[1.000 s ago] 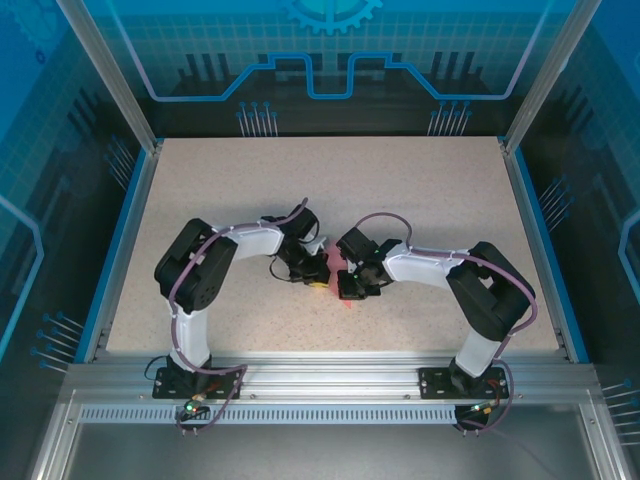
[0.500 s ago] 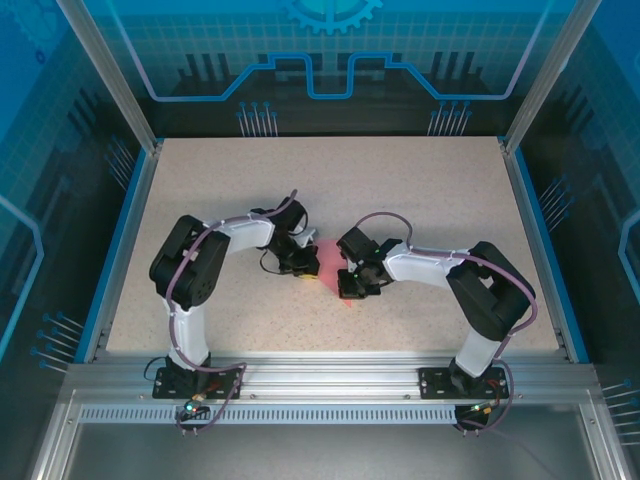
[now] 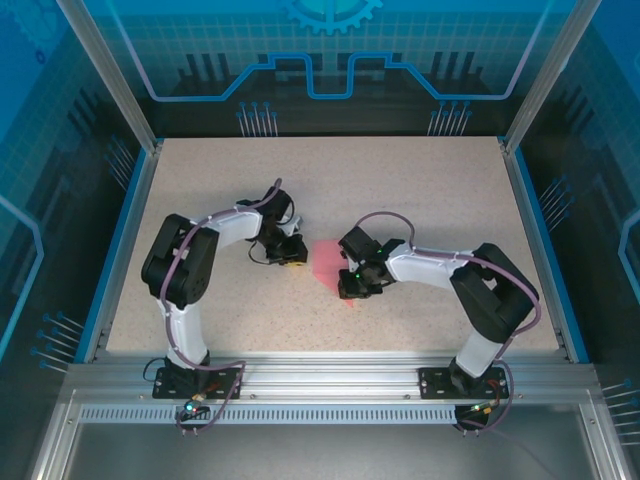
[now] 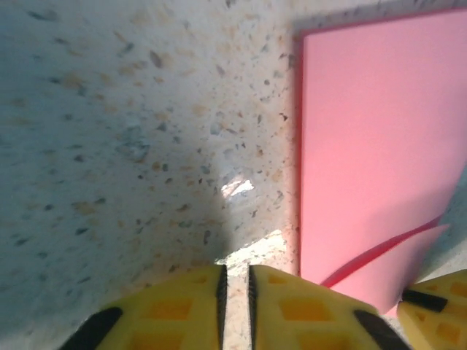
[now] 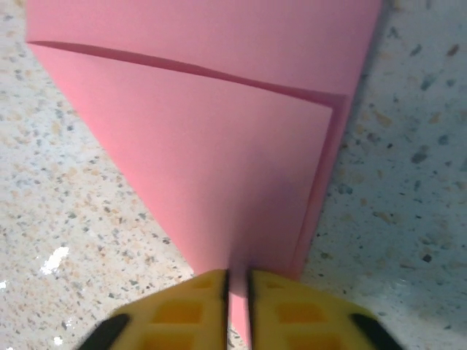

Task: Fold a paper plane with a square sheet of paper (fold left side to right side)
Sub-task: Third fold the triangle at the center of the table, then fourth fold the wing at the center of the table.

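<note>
Folded pink paper (image 3: 327,262) on table (image 3: 410,190), left gripper (image 4: 235,281) beside it, right gripper (image 5: 237,284) over its corner, both slightly parted (empty)

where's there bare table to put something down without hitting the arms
Widest: the far table strip between the arms and the back wall. Also the near strip along the front frame, and the right margin beside the blue rail. Crowded at centre, where the left gripper and right gripper sit at the pink paper.

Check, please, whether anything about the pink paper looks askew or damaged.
The pink sheet of paper looks slightly askew: in the right wrist view its triangular flap stops short of the edge beneath it, leaving a thin strip of the lower layer showing. No tear is visible.
</note>
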{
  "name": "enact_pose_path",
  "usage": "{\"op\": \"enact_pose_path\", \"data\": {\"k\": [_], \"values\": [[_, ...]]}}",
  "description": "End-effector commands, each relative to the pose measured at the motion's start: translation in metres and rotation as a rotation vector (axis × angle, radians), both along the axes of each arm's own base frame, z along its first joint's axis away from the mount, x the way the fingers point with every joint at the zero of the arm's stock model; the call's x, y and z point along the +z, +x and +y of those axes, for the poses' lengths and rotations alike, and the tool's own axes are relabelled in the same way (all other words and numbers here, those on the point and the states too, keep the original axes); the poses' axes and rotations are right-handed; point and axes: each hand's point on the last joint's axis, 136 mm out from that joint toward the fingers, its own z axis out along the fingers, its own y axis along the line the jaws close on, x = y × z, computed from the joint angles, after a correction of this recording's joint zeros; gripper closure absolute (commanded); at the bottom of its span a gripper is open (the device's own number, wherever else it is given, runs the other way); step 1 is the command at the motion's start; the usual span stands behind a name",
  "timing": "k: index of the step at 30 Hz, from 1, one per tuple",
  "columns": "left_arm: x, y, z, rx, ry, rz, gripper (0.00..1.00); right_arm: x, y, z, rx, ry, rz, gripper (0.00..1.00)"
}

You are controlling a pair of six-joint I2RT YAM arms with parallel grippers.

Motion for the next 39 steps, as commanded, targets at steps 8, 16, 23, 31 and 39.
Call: {"op": "enact_pose_path", "data": {"k": [8,16,23,31,39], "values": [[0.050,-0.019,0.007,0.192,-0.114,-0.037,0.52,0.055,0.043,-0.017,0.173,0.001,-0.246,0.53],[0.033,-0.033,-0.009,0.263,-0.240,0.079,0.42,0.032,0.054,-0.003,0.245,0.064,-0.197,0.51],[0.018,-0.037,-0.020,0.259,-0.250,0.129,0.41,0.017,0.061,0.003,0.229,0.069,-0.167,0.59],[0.013,-0.037,-0.032,0.234,-0.243,0.150,0.41,0.014,0.061,-0.007,0.206,0.043,-0.154,0.87],[0.017,-0.034,-0.045,0.208,-0.254,0.148,0.41,0.019,0.060,-0.015,0.192,0.043,-0.163,0.92]]}}
